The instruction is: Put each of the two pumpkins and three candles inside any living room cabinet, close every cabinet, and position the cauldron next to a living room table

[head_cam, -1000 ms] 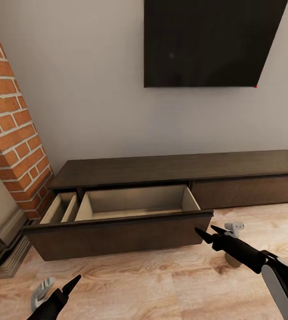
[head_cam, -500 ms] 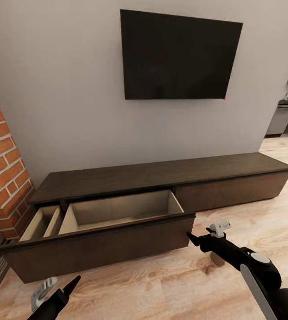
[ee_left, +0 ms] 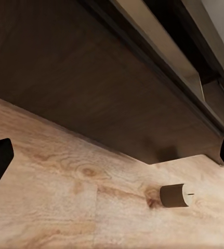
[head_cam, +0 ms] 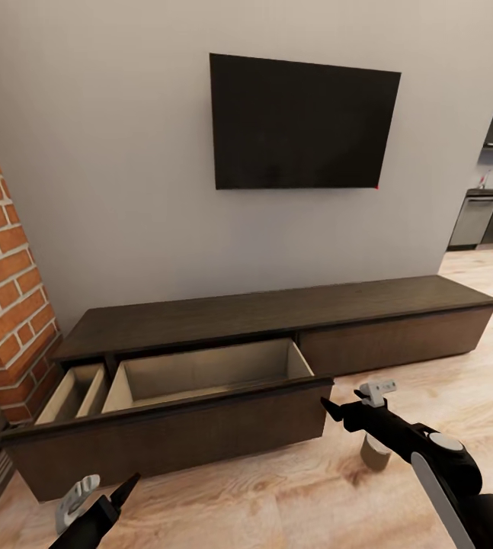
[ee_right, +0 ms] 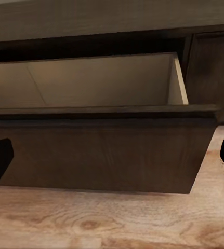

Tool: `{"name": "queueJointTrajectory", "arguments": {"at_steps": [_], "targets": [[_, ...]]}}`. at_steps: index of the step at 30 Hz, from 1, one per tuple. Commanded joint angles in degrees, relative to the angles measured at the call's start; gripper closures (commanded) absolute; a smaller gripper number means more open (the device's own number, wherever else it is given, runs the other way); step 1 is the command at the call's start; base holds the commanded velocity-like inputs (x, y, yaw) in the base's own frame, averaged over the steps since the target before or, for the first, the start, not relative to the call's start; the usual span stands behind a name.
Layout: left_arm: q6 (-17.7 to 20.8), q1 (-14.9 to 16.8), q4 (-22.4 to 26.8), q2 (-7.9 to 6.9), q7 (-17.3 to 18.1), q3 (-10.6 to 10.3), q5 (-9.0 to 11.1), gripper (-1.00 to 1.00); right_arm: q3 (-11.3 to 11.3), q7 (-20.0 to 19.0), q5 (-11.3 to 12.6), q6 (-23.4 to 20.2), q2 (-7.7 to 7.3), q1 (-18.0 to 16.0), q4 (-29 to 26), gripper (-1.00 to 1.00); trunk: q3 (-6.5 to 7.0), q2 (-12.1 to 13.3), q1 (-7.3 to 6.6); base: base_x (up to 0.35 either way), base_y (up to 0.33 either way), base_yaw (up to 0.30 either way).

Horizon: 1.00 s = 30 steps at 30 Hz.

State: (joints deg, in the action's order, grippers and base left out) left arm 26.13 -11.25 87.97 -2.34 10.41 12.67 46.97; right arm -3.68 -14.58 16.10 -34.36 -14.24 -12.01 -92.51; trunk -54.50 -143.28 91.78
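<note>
Standing upright on the wood floor [head_cam: 276, 496], a tan candle [head_cam: 375, 451] sits just in front of the cabinet's [head_cam: 276, 309] right half, past the open drawer's corner and partly hidden behind the right arm in the head view. The left wrist view shows that candle [ee_left: 173, 195] whole: a short cylinder with a pale top and a thin dark wick, apart from the drawer front, with bare floor all round it. The head view hides its upper part.

The cabinet runs along the grey wall [head_cam: 124, 152] under a black TV [head_cam: 303, 126]. Its left drawer [head_cam: 200, 374] is pulled well out, showing a pale wood inside with a narrow side compartment [head_cam: 75, 393] at its left end; the right drawer front [head_cam: 395, 339] is flush. The right wrist view looks straight at the open drawer [ee_right: 101, 83] from low down and shows its pale back and side walls, while its floor is hidden behind the dark front.

The right gripper [head_cam: 341, 406] hangs low in front of the drawer's right corner, its arm reaching forward and leftward from the lower right, with the black fingers spread wide at the edges of its wrist view. The left gripper [head_cam: 109, 496] sits low at the bottom left, pointing up toward the drawer front; its fingers too stand wide apart in its wrist view, holding nothing.

A brick column [head_cam: 2, 267] stands left of the cabinet, and grey kitchen units [head_cam: 475, 221] show far right.
</note>
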Motion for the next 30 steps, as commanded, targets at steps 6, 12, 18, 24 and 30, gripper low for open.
{"name": "queueJointTrajectory", "arguments": {"at_steps": [6, 12, 18, 24, 30], "targets": [[0.06, 0.00, 0.00, -0.01, 0.29, 0.52, 0.45, -1.00, 0.25, 3.05, 0.08, -1.79, -0.07, -0.59, -0.04, -1.00, 0.18, 0.00, -0.03, 0.000, 0.000, 0.000], [-1.59, 0.00, -1.60, -0.08, 0.22, 0.61, 0.47, -1.00, 0.37, 12.15, 0.08, -8.52, -0.11, -2.49, 0.01, -1.00, 0.18, 0.00, -0.03, 0.000, -0.041, 0.000], [-2.23, 0.00, -2.45, -0.17, 0.33, 0.66, 0.41, -1.00, 0.28, 19.47, 0.14, -12.41, -0.09, -4.54, 2.94, -1.00, 0.18, 0.00, -0.03, 0.000, -0.252, 0.000], [-2.12, -0.22, -2.90, -0.26, 0.38, 1.98, 0.52, -1.00, 0.19, 21.42, 0.14, -12.20, -0.08, -5.71, 12.43, -1.00, 0.18, 0.00, -0.03, 0.000, -0.327, 0.000], [-2.49, -3.88, -5.17, 0.11, 0.45, 6.41, 0.52, -1.00, -3.65, 21.68, 0.27, -11.22, 4.86, -8.32, 19.94, -1.00, 0.20, 0.00, -0.03, 0.056, -0.346, 0.033]]}}
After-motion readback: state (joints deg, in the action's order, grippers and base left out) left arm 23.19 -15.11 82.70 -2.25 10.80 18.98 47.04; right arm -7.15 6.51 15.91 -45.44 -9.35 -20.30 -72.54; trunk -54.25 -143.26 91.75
